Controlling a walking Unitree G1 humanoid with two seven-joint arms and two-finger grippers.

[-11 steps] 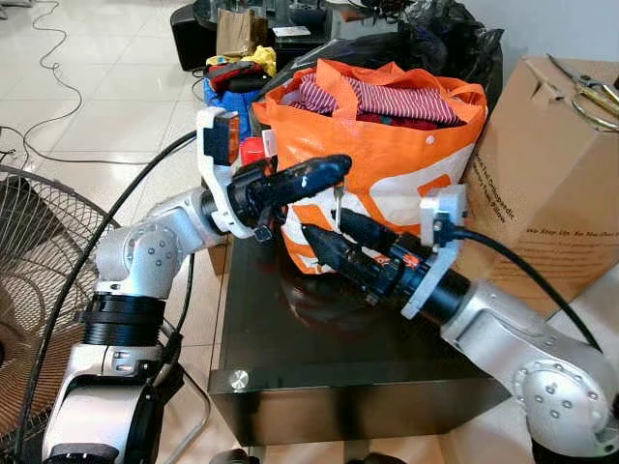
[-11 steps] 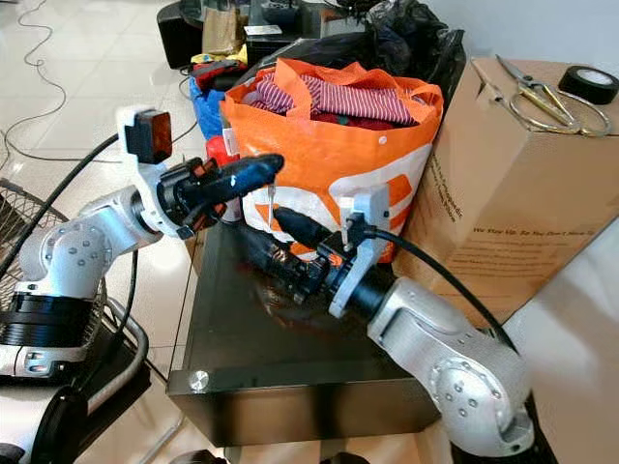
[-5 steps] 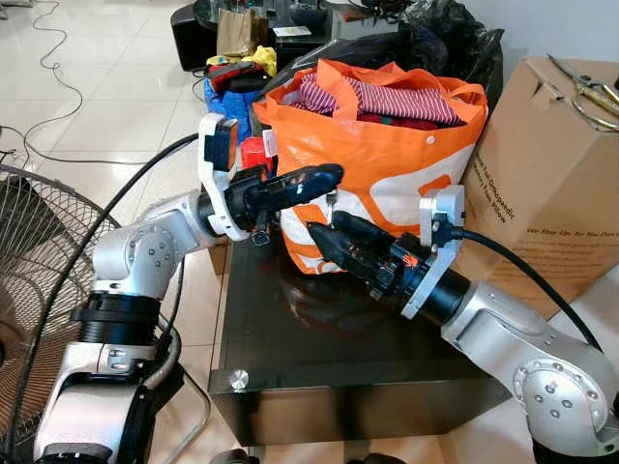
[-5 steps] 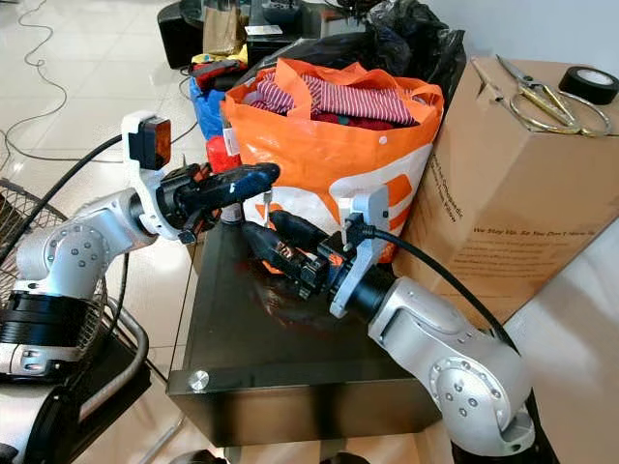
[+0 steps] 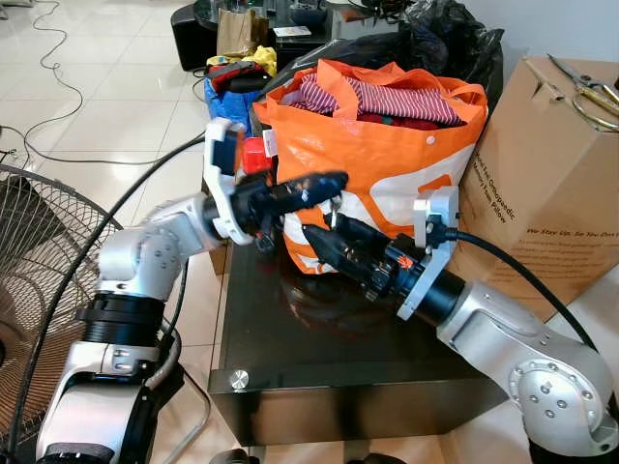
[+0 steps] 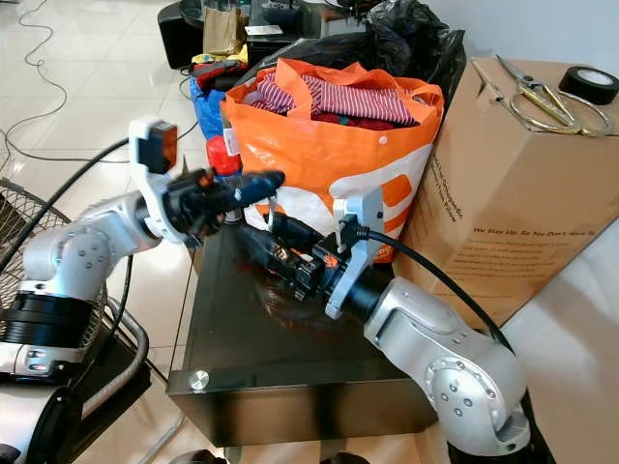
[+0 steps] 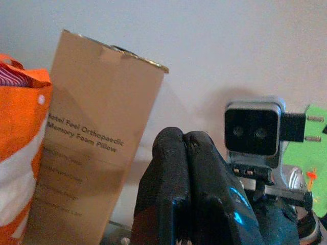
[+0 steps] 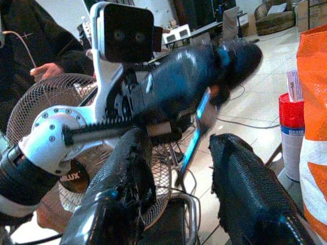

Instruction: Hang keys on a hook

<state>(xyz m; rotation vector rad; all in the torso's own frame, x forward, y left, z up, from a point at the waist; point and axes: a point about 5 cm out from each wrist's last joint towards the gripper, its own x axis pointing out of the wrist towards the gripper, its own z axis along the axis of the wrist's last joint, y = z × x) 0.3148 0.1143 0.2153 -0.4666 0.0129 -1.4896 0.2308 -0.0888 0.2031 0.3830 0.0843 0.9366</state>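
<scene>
- Jaws of the left gripper are pressed together on a thin silver key that dangles before the stuffed orange shopping bag.
- Right gripper has jaws parted, below it over the black glass desk.
- No hook is visible; I judge hanging undone.

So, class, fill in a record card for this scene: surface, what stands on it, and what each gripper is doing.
Surface: black glossy table
On it: orange bag stuffed with clothes
Beside it: cardboard box with scissors on top
Left gripper: shut, a thin piece hanging from its tip, probably the key
Right gripper: open, fingers just below the left gripper
Hook: cannot tell where
</scene>
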